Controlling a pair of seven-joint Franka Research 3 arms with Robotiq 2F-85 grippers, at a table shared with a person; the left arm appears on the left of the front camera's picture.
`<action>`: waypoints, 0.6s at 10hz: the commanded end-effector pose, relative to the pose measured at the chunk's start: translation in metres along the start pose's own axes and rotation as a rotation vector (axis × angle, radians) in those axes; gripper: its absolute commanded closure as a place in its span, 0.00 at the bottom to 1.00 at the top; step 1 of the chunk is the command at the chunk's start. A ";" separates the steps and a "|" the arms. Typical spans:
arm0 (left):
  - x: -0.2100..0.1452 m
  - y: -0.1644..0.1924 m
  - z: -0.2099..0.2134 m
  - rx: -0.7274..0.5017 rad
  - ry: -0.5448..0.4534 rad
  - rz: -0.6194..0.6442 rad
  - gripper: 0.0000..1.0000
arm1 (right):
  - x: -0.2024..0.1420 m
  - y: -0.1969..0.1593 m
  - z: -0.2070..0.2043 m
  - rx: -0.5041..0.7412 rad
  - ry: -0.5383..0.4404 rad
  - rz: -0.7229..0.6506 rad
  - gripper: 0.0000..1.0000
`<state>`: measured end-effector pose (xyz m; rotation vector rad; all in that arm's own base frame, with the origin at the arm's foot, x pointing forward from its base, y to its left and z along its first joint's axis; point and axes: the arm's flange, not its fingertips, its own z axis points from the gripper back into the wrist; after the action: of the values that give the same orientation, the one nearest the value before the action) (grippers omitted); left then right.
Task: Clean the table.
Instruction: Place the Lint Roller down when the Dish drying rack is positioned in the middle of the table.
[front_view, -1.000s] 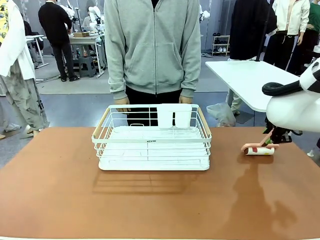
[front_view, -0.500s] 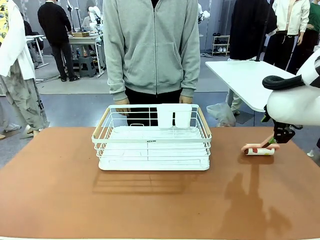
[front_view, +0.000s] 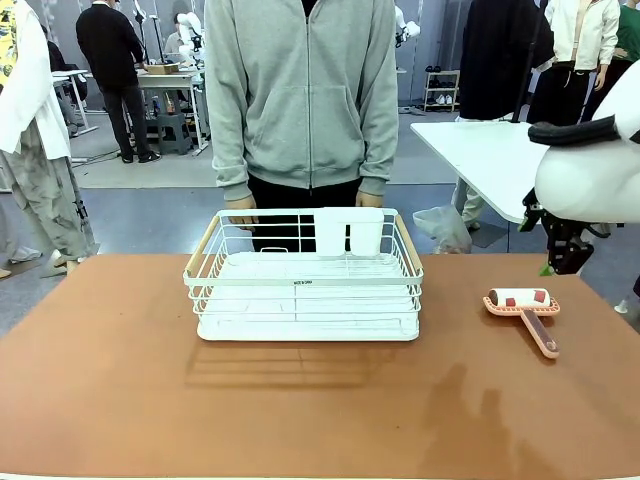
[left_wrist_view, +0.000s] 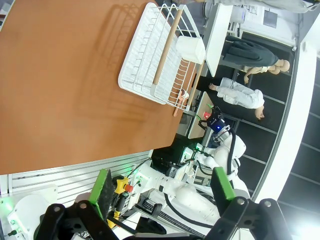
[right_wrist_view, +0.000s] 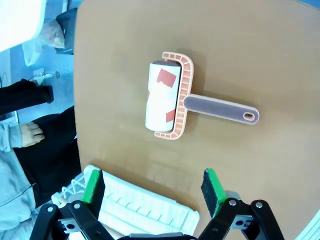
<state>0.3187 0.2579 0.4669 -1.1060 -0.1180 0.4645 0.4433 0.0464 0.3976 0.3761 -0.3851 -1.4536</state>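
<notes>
Reddish-brown worktop (front_view: 120, 380) spans the foreground, a white dish rack (front_view: 305, 280) at its middle before a person in a grey hoodie (front_view: 305, 90). Right of the rack a lint roller (front_view: 522, 303) lies flat. Above it the right pincer (right_wrist_view: 152, 192) hangs empty, jaws wide. Left pincer (left_wrist_view: 160, 192) gapes too, holding nothing.

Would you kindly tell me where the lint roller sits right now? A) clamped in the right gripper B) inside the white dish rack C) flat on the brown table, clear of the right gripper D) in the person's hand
C: the lint roller lies flat on the table, with the open right gripper lifted above it.
</notes>
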 end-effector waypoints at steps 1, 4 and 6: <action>-0.002 0.000 0.003 -0.007 0.001 -0.013 0.00 | 0.002 -0.058 0.036 0.034 0.014 0.015 0.00; -0.002 0.000 0.003 -0.007 0.001 -0.013 0.00 | 0.005 -0.053 0.048 0.028 0.005 0.060 0.00; -0.002 0.000 0.003 -0.007 0.001 -0.013 0.00 | -0.002 0.009 0.039 0.061 -0.004 0.012 0.00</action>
<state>0.3187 0.2580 0.4669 -1.1060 -0.1181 0.4646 0.4303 0.0455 0.4403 0.4095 -0.4333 -1.4239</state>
